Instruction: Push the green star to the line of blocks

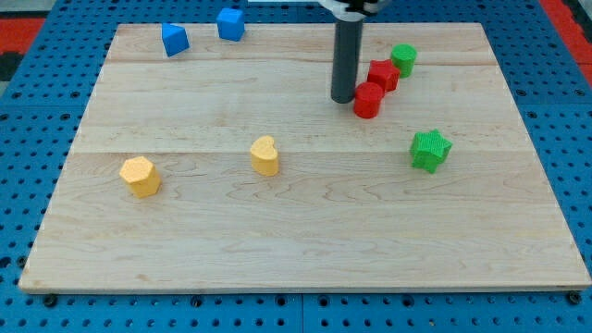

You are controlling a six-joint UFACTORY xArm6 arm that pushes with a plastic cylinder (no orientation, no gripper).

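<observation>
On the wooden board [305, 231], toward the view's top right, we see my tip [343, 99] resting just left of the red cylinder [368, 100], touching or nearly so; can't tell which. No gripper on this arm, just the dark rod, so nothing grasped or released; the tip only sits beside the block. That red cylinder is the lower end of a short diagonal line w/ a red block [384, 75] (shape unclear) above it and a green cylinder [403, 60] at the top right end, all three touching or v. close. We see the green star [430, 150] apart from that line, below and to the right of the red cylinder, near the board's right side. Two blue blocks sit at the top left: a blue wedge-like block [174, 40] and a blue cube [231, 24]. Lower left: a yellow hexagon-ish block [140, 176] and a yellow heart-ish block [265, 155], well apart from the rest.
</observation>
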